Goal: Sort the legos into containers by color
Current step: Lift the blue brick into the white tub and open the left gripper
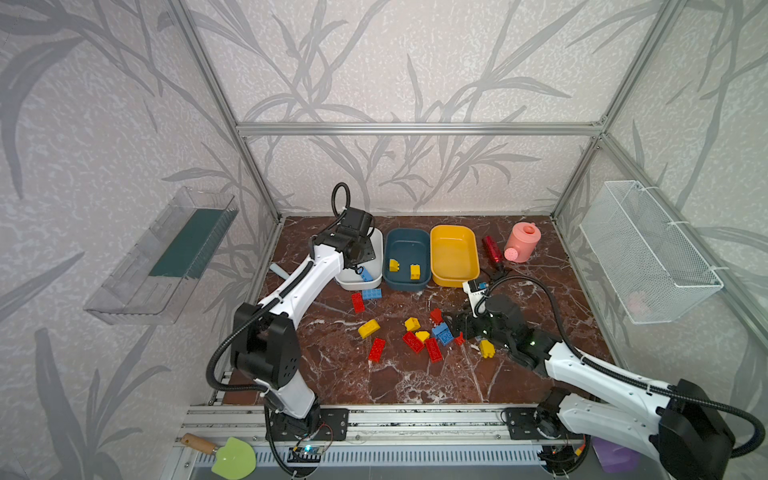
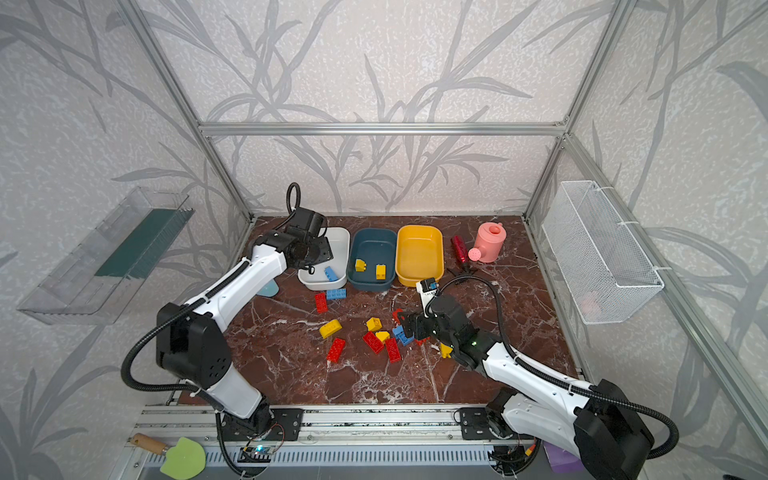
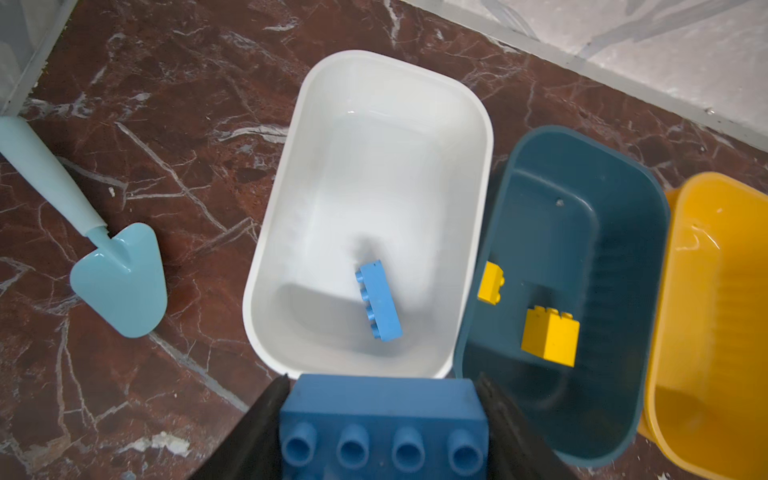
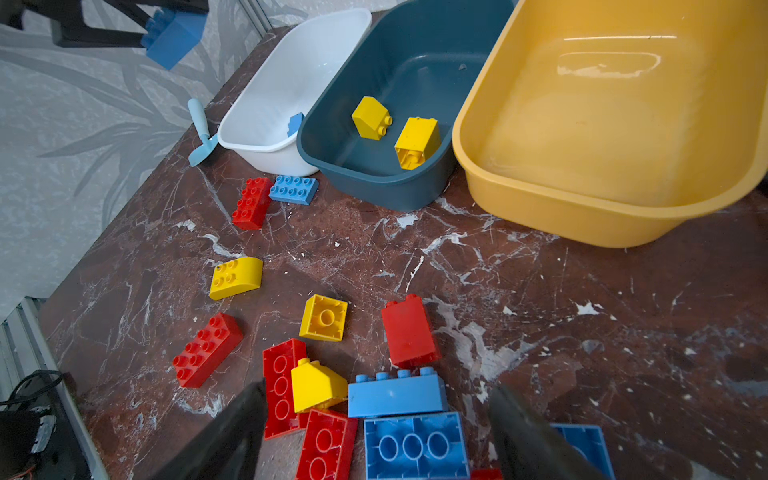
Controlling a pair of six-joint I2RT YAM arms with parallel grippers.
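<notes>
Three legos [image 3: 380, 301] sit binned; left gripper [image 3: 382, 386] pinches a blue brick [image 3: 382, 415] above white tub [image 3: 286, 187]. Many lie under spread right gripper [image 4: 380, 390].

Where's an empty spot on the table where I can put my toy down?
Best spot: the bare marble table between the loose bricks and the front rail. There's also a bare strip between the dark blue tub and those bricks. Crowded: around the right hand, where bricks are heaped, and along the back row of tubs.
</notes>
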